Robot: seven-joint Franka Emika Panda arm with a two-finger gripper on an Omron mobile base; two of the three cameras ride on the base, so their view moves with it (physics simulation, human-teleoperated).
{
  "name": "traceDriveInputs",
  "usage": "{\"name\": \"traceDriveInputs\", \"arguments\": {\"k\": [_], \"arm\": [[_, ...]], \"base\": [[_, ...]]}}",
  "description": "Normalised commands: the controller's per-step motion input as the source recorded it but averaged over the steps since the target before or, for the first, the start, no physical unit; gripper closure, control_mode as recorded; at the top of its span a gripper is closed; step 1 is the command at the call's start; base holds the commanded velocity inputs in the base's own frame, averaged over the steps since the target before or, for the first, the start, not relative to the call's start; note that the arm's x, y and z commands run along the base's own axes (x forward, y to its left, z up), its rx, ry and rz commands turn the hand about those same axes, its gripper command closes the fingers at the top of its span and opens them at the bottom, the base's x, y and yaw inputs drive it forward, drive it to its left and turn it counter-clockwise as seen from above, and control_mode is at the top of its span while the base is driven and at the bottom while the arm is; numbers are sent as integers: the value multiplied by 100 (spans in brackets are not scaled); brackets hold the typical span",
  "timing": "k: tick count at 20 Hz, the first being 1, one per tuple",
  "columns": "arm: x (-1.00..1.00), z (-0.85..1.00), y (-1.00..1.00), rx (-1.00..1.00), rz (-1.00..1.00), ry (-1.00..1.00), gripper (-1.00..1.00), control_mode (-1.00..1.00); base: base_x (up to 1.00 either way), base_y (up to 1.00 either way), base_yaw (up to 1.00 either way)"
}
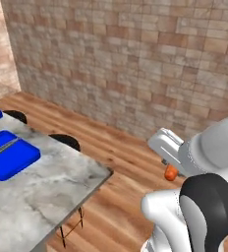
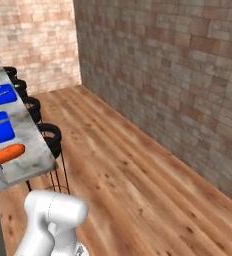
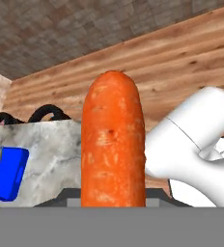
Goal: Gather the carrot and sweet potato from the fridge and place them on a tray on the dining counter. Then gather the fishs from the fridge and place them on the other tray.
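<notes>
The counter ends at a square corner, with open wood floor running to the brick wall. The carrot, bright orange, blunt-tipped and faintly flecked, stands straight out from the gripper, whose fingers are closed narrowly on it, off the counter's corner.

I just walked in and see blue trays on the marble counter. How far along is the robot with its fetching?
Early on. The gripper holds the carrot, carried near the dining counter. The blue tray nearest it shows no vegetable on it, so nothing looks delivered there. Left: set the carrot down, then fetch the sweet potato and the fish.
</notes>
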Motion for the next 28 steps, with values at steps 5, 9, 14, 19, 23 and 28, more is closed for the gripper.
{"name": "traceDriveInputs", "arguments": {"k": [5, 9, 14, 19, 23, 28], "arm": [[0, 0, 0, 0, 0, 0, 100, 100], [0, 0, 0, 0, 0, 0, 100, 100], [0, 0, 0, 0, 0, 0, 100, 100], [0, 0, 0, 0, 0, 0, 100, 100], [0, 0, 0, 0, 0, 0, 100, 100], [0, 0, 0, 0, 0, 0, 100, 100]], "base": [[53, -68, 9], [37, -62, 34], [30, -47, 33], [29, -49, 32], [31, -51, 32], [35, -52, 32]]}}
